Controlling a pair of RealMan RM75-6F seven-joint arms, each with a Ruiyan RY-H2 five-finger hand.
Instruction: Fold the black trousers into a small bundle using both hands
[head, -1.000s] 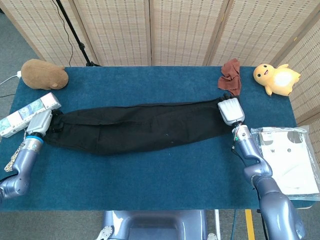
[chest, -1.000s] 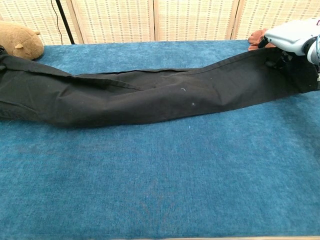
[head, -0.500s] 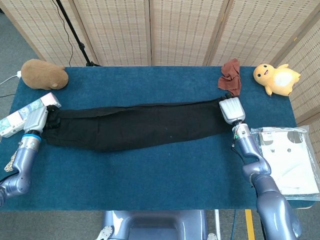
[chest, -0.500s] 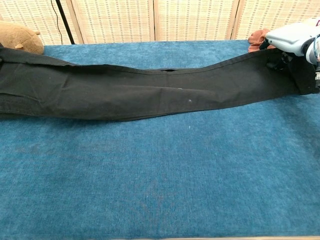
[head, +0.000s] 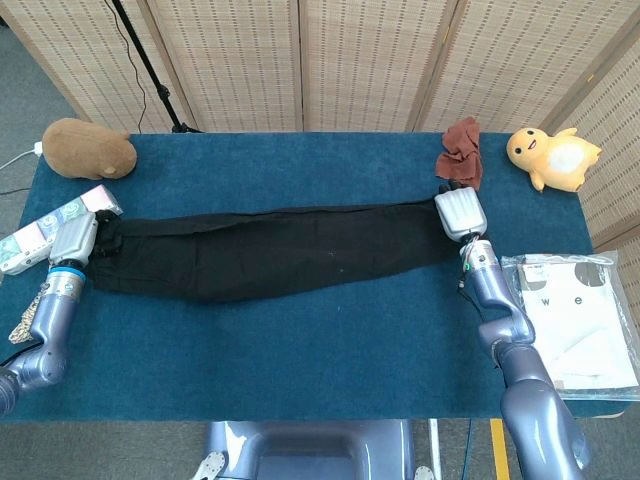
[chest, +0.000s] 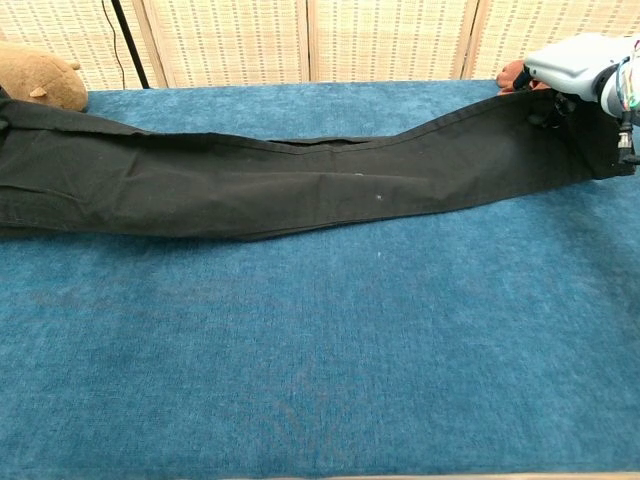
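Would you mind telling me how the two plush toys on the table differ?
The brown plush sits at the far left corner; the yellow plush sits at the far right corner. The brown one is a plain rounded lump; the yellow one has an orange beak and a white belly. Both rest clear of the trousers.

Head view: looked steeply down from above the robot's body, taking in the whole blue table (head: 300, 330), the folding screens (head: 370, 60) behind it and floor at both sides; set fairly far back.
Chest view: sat low and close to the table's near edge, faced forward across the cloth surface toward the screens; only the table's middle span fitted.
Shared: the black trousers (head: 270, 250) stretched across the table, the right hand (head: 458, 215) at their end, the brown plush (head: 88, 148) at far left.
Head view only: the left hand (head: 75, 240), yellow plush (head: 550, 155), plastic bag (head: 580, 320).
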